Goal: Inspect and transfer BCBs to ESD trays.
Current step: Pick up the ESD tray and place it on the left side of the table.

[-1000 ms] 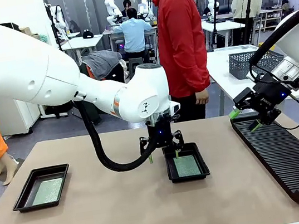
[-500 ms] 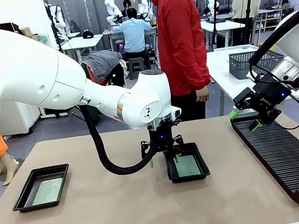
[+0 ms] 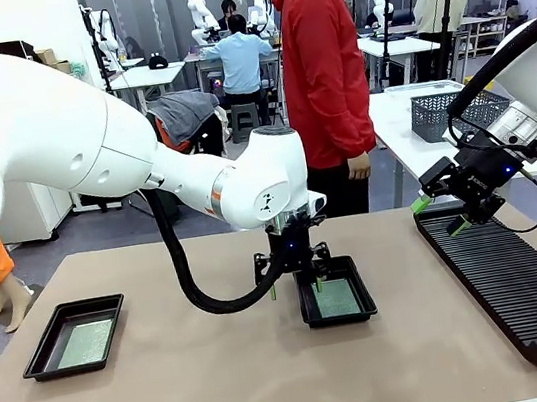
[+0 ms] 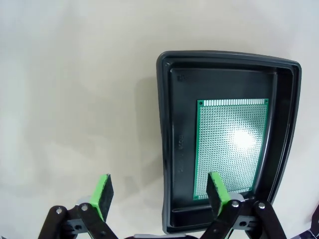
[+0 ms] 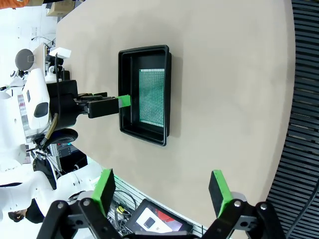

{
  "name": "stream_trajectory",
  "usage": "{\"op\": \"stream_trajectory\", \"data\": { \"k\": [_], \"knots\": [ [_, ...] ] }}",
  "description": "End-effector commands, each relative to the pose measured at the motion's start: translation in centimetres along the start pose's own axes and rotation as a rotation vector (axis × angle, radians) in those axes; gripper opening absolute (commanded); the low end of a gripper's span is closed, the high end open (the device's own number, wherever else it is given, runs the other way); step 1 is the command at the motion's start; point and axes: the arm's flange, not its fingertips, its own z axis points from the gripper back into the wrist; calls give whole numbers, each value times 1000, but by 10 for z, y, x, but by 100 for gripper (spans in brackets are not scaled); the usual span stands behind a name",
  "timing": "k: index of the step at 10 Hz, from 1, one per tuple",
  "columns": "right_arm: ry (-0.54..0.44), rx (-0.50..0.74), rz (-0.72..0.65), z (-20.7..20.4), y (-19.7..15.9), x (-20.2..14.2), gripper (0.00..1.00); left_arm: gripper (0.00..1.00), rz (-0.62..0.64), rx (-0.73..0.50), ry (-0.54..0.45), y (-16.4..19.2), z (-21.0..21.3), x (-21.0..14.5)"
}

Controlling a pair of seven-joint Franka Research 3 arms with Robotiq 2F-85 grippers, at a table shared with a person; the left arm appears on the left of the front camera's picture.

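A green circuit board (image 4: 232, 147), pale and speckled with rows of tiny holes, lies flat on the floor of the middle black tray (image 4: 169, 144), set toward one side of that floor so a bare black strip shows along the other. From my left wrist camera the board's long axis runs away from me, straight up the picture, in line with the tray's own length. My left gripper (image 4: 159, 194) hangs just above the tray's near end, jaws spread wide and holding nothing; one green pad (image 4: 216, 191) sits over the near edge of the board inside the tray, and the other pad (image 4: 103, 194) hangs outside the tray wall over bare tan table (image 4: 75, 99). So the tray wall, not the board, lies between my fingers, and the board sits off to one side of my grip line. I judge that any next touch on this board would need me to shift sideways toward it. In the front view, a second black tray (image 3: 74, 337) lies well to the left of the middle tray, also with a board (image 3: 85, 343) flat inside it. My right gripper (image 3: 442, 214) is well to the right of the middle tray, over the far end of a long ribbed black rack (image 3: 525, 294), jaws also wide and empty. My left arm is far nearer. A person in a red jacket (image 3: 324, 61) stands beyond the table.
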Motion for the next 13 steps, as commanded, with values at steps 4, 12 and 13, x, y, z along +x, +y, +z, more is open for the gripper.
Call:
{"op": "stream_trajectory", "data": {
  "k": [4, 12, 13],
  "knots": [
    [-11, -14, -18, 0, 2, 0, 100, 100, -2, 3, -42, -4, -2, 1],
    [-11, -14, -18, 0, 2, 0, 100, 76, -9, 28, -103, -13, -18, 11],
    [-11, -14, -18, 0, 2, 0, 100, 73, -9, 31, -113, -13, -18, 12]
  ]
}}
